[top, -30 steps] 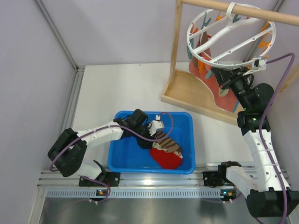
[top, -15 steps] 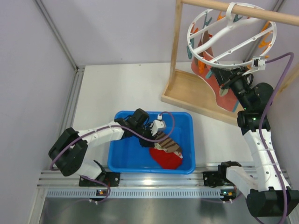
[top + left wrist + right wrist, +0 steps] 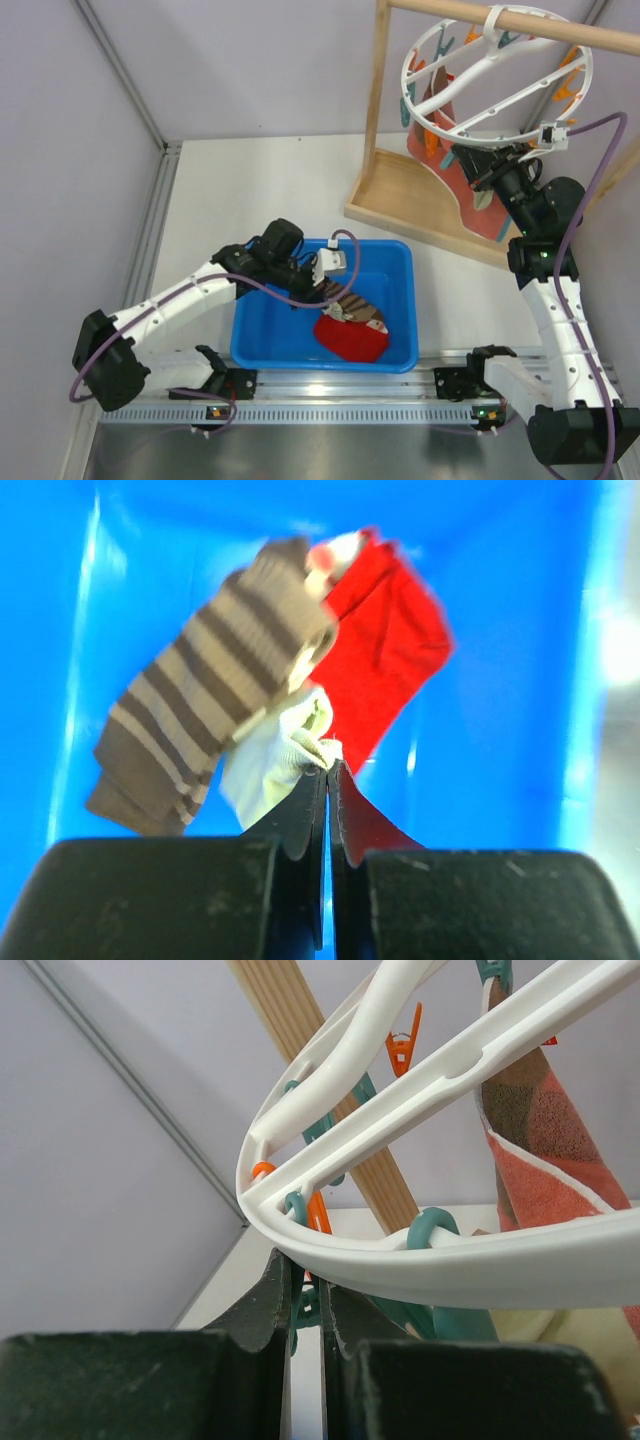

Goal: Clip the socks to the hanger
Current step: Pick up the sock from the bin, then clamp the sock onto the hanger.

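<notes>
Inside the blue bin (image 3: 262, 350) it's a tangle: a brown striped sock (image 3: 200, 670) lies across the top, the red sock (image 3: 390, 640) is tucked beside it toward the bin's near wall, and a cream sock (image 3: 275, 755) peeks out from under the striped one's near edge. That striped sock covers most of the cream one. Beyond the bin's far right corner the wooden frame (image 3: 372, 120) stands, its rod carrying the hanger (image 3: 500, 75), with a salmon-red cloth (image 3: 480, 195) dangling below the ring.

The left gripper (image 3: 327, 770) is down in the bin, jaws pinched fully together, a fold of the cream sock caught right at the tips. The right gripper (image 3: 305, 1270) sits up under the hanger's rim, jaws closed to a thin slit. Bits of orange and teal peg show in that slit; whether one is truly clamped, I can't tell.

Since a second ago, the left jaws have snapped closed from partly open. The left arm's elbow has swung out away from the bin, and the sock pile has shifted slightly. The right arm has stayed put.
</notes>
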{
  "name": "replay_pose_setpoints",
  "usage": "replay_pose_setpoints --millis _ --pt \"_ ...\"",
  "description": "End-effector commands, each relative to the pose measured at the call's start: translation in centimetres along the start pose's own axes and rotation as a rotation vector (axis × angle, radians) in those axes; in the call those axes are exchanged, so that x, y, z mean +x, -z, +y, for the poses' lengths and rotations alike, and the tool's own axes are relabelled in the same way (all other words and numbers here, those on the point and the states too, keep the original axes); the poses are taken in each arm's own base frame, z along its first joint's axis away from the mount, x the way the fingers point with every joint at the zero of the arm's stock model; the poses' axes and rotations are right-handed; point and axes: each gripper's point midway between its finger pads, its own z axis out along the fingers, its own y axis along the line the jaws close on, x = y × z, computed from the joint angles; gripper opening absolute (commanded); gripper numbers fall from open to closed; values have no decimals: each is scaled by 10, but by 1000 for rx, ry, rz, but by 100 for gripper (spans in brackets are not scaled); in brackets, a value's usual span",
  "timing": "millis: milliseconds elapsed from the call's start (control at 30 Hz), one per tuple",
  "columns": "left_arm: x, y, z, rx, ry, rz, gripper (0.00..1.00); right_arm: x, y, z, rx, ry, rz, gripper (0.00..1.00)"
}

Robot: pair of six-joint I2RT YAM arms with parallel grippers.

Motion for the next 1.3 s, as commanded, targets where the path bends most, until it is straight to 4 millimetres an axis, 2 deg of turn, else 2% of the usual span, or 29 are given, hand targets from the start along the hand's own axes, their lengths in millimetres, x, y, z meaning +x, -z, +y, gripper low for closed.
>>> replay_pose_setpoints --millis 0,33,100,133,200,233,267,333,367,400,467,500,533,567,600,633,700,800,900,933,1100,1267 --pt "-31 26 -29 92 -89 -72 0 -14 0 11 -19 21 -18 0" --pt "-34 31 -40 140 -81 -76 0 -14 0 11 -19 23 -18 0" --pt "-61 44 -49 175 -110 -130 0 -14 0 11 -22 23 -17 0" --pt "-62 42 -49 177 -97 -128 0 -15 0 12 -23 24 -17 0" --pt "-87 49 -49 176 -104 -183 0 -15 0 12 -23 26 -21 0" --pt "-95 48 -45 172 -105 -193 0 -14 0 12 -26 26 -19 0" --pt "-117 54 -40 143 -155 -246 0 -15 1 12 -25 27 -21 0" --pt "-135 52 -30 124 -177 -278 0 -13 1 13 -30 27 -18 0" --pt "-157 56 -25 98 -230 -330 0 -12 0 12 -30 24 -14 0" --pt "-164 50 -15 80 -241 -335 0 -13 1 13 -36 23 -15 0" --pt "-192 52 -4 44 -290 -384 0 -12 0 13 -41 21 -14 0" --pt "-203 42 11 19 -288 -399 0 -11 -1 14 -45 20 -12 0" --pt "-221 47 16 3 -310 -431 0 -11 -1 15 -47 19 -12 0" --pt "-230 45 21 -3 -318 -445 0 -13 -1 15 -47 19 -15 0" --pt "-237 33 33 -5 -308 -453 0 -13 -2 15 -47 18 -15 0" --pt "-251 36 35 -14 -328 -483 0 -14 -2 16 -50 19 -16 0" --pt "-264 28 47 -23 -362 -520 0 -14 -3 17 -56 17 -14 0" --pt "-284 21 52 -31 -413 -581 0 -14 -3 17 -57 16 -11 0" --pt "-300 17 54 -4 -413 -622 0 -13 -3 17 -61 12 -11 0" --pt "-311 21 48 11 -443 -657 0 -14 -3 19 -64 13 -13 0" --pt "-336 21 41 39 -483 -722 0 -14 -3 19 -70 7 -11 0" --pt "-349 18 47 30 -474 -760 0 -12 -3 21 -79 4 -5 0"
